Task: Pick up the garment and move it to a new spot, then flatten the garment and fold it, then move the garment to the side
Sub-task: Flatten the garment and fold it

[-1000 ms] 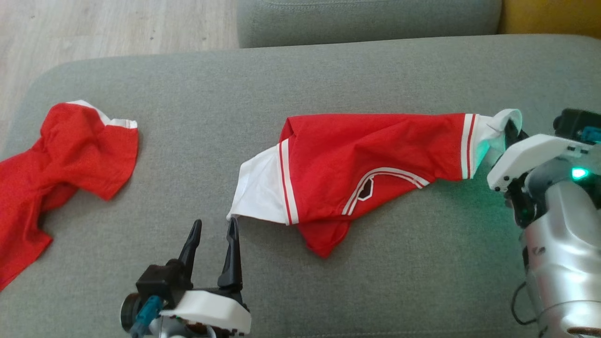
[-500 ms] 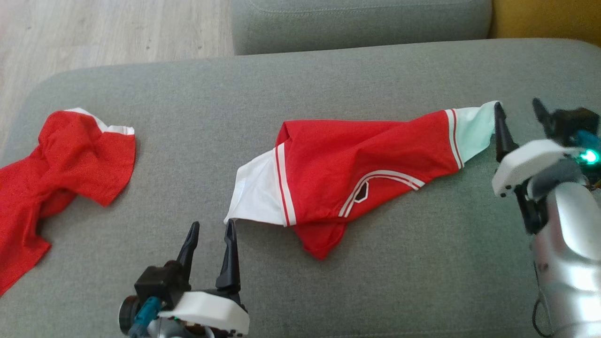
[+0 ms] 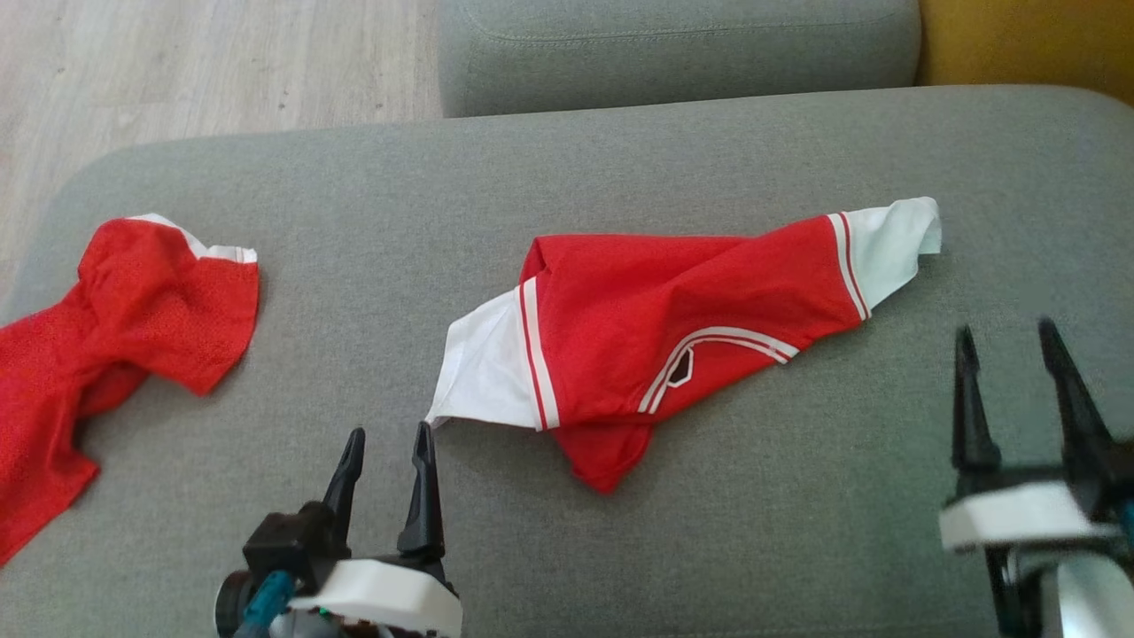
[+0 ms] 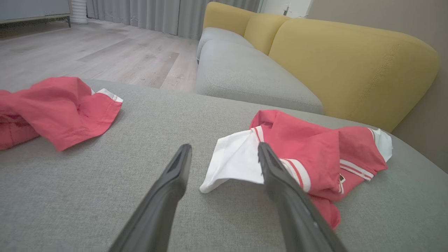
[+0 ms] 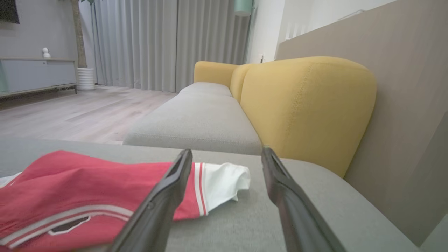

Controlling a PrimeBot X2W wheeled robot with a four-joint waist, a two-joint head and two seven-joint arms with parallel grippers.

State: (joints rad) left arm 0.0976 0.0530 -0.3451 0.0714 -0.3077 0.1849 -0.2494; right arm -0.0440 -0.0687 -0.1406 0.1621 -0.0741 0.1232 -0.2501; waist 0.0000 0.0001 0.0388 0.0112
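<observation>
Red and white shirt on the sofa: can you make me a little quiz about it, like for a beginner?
1. True or false: the right tool grips the jersey.
2. How many red garments lie on the grey cushion?
3. Nearest the left tool: A the jersey's white sleeve, B a yellow backrest, C the floor?
Key: 1 false, it stands open and apart; 2 two; 3 A.

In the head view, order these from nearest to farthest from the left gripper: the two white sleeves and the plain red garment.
1. Near white sleeve, just right of the left gripper fingers.
2. Plain red garment, far left.
3. Far white sleeve, upper right.
</observation>
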